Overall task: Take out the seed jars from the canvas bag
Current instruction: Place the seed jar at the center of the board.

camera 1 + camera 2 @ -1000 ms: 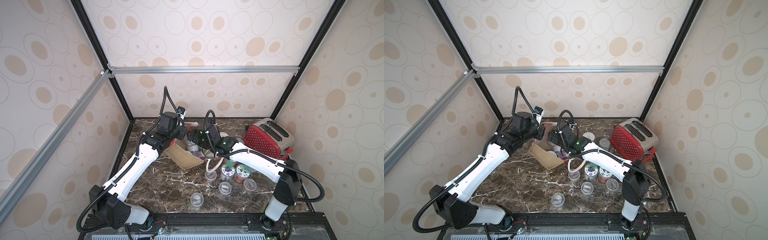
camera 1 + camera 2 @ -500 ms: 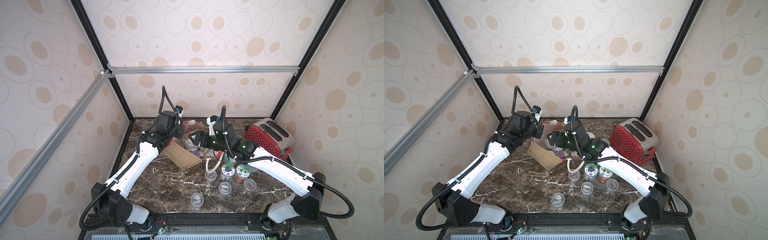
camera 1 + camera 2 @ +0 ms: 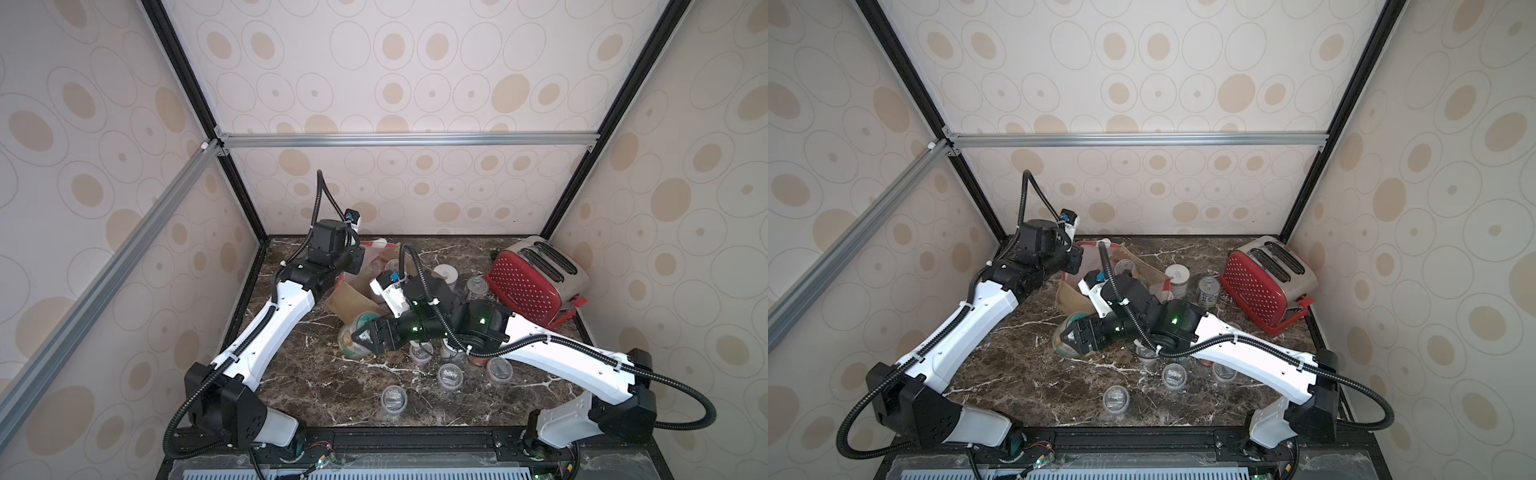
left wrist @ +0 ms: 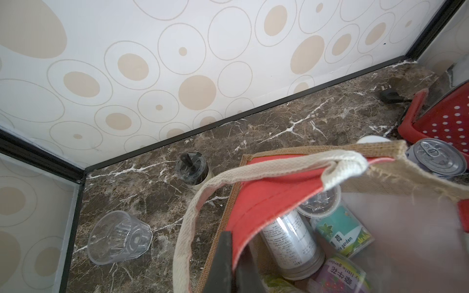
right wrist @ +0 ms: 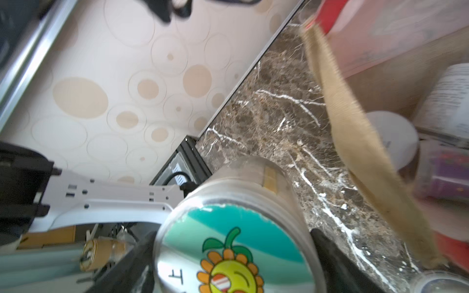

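A: Logging largest first. Noting the dark marble worktop (image 3: 316,374), carrying the canvas bag (image 3: 351,297) toward the back, mouth open.

B: Confirming. Pinching the bag's red side panel (image 4: 274,192) with the left jaws, closed flat on the fabric. Judging this as bracing the mouth open.

A: Gripping the sunflower-lid jar (image 5: 236,228) in the right jaws, spread wide around the lid end. Placing the same jar (image 3: 353,334) just in front of the bag, outside the rim, tipped toward its side over bare marble. Not managing to tell whether touching the worktop.

B: Judging the step in hand: carrying one extracted jar off for setting down.

A: Seeing more waiting inside the bag: a white-labelled jar (image 4: 291,243) lying on its side, a clear-lidded cup (image 4: 319,203) just beside it, and others with coloured labels. Also noting small clear jars (image 3: 392,399) standing out on the worktop near the front edge.

B: Reckoning the task as partway through. Expecting the next move to call for righting the held jar, lowering it onto a bare patch apart from the front cluster and releasing only once seated. Then going back in for the white-labelled one, with the left grip holding the mouth open.
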